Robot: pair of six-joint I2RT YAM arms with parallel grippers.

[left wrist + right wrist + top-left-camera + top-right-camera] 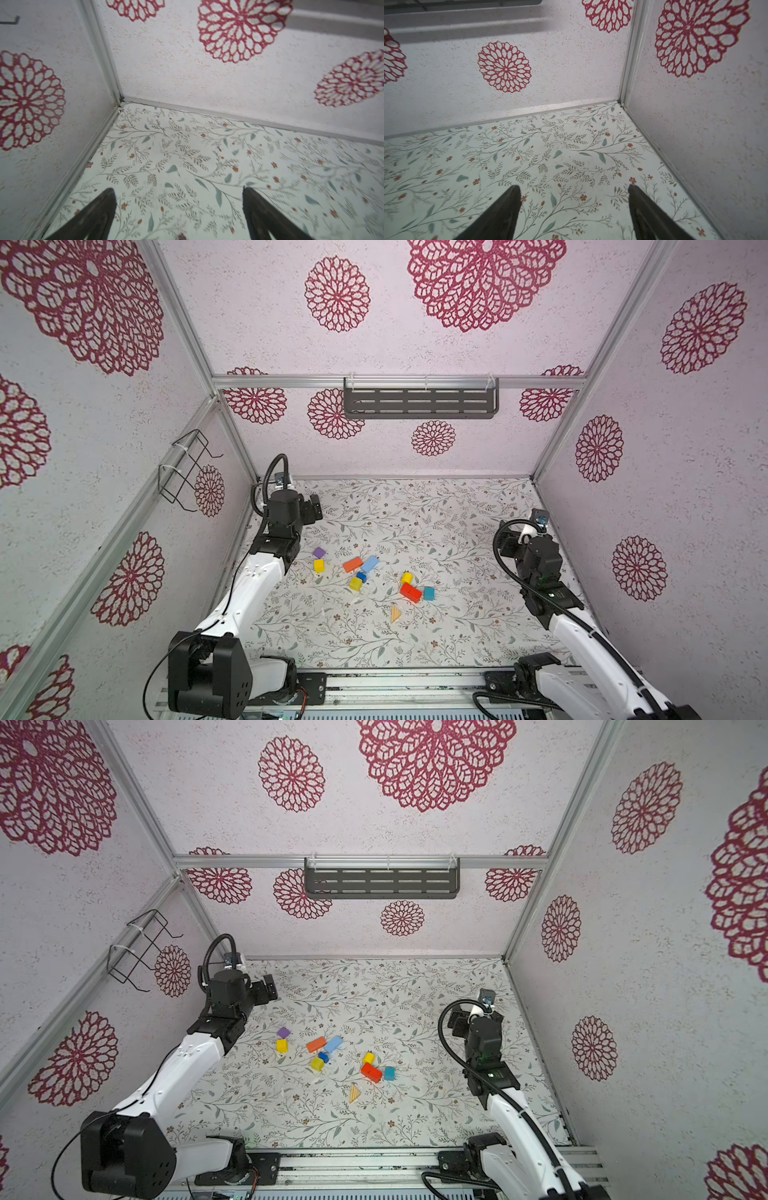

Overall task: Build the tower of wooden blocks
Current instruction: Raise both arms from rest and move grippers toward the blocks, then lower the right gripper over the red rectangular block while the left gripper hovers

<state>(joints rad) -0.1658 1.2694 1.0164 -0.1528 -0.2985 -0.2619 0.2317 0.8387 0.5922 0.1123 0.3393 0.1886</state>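
- Counting the wood blocks (355, 583) in both top views gives ten. There are three yellow cubes, plus one each of purple cube (319, 552), orange brick (353, 564), light-blue brick (369, 563), dark-blue block (361, 576), red brick (411, 592), teal cube (429, 593) and unpainted wedge (395, 613).
- All lie loose in a single layer.
- The red brick's long axis slants from back-left to front-right. The teal cube sits just right of it, one yellow cube (406, 578) sits just behind it, and the wedge lies in front of it.
- Left of the red brick, the orange and light-blue bricks lie side by side, both slanting front-left to back-right.
- The left gripper (178, 189) is well left of the red brick and further back. The right gripper (573, 186) is well to its right. Both have their jaws spread wide and empty.
- The tabletop (457, 539) is printed with leafy sprigs.
- The walls are white and textured with crimson rosettes, set in an aluminium frame. A dark slotted shelf (419, 402) hangs on the back wall and a wire rack (181, 471) on the left wall.
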